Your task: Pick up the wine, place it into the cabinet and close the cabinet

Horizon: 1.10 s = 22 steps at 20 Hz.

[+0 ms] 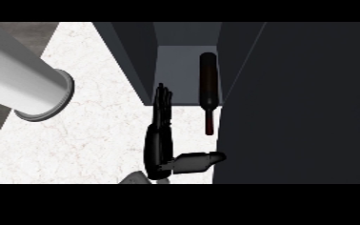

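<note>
here the wine [208, 83] is laid across the cabinet's [175, 71] front edge; the left hand's fingers are held straight, apart from it.

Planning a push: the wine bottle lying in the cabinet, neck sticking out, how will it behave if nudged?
The wine bottle lies on its round side, so it would probably roll sideways. It looks rigid, likely glass, so fragile. Pushed at the thin neck, it may pivot.
</note>
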Available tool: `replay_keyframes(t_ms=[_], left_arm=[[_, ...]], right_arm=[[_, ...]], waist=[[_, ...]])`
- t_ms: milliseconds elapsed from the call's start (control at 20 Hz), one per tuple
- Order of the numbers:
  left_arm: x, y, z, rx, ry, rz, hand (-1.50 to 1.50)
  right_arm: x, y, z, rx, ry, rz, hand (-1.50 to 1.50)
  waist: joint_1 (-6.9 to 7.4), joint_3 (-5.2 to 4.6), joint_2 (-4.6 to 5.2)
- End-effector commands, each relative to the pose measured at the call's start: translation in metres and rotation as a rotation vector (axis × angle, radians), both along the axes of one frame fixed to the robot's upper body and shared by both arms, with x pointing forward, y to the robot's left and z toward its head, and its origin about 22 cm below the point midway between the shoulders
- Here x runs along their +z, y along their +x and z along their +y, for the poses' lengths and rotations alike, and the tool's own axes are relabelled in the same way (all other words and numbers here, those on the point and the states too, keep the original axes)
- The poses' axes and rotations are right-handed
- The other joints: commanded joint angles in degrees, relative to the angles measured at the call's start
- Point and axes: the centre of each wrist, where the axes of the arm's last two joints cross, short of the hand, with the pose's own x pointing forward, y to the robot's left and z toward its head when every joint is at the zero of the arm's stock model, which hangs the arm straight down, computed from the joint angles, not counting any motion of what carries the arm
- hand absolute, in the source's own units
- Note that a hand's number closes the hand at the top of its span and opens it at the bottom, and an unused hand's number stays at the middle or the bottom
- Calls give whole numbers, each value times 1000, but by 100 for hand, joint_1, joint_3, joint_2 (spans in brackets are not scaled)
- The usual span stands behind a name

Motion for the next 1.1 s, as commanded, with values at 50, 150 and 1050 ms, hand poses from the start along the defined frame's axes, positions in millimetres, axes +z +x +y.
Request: replay_keyframes(t_ms=[50,150,1050], left_arm=[[26,-24,17,53,-15,3,-150],[27,-49,8,48,-30,-5,-150],[51,-101,103,-126,2,-58,-150]], right_arm=[[11,-22,-2,40,36,-28,-150],[17,-12,-6,46,37,-21,-150],[1,-26,5,227,-69,13,150]], waist=[[-3,0,5],[12,-1,8],[-15,-4,14]])
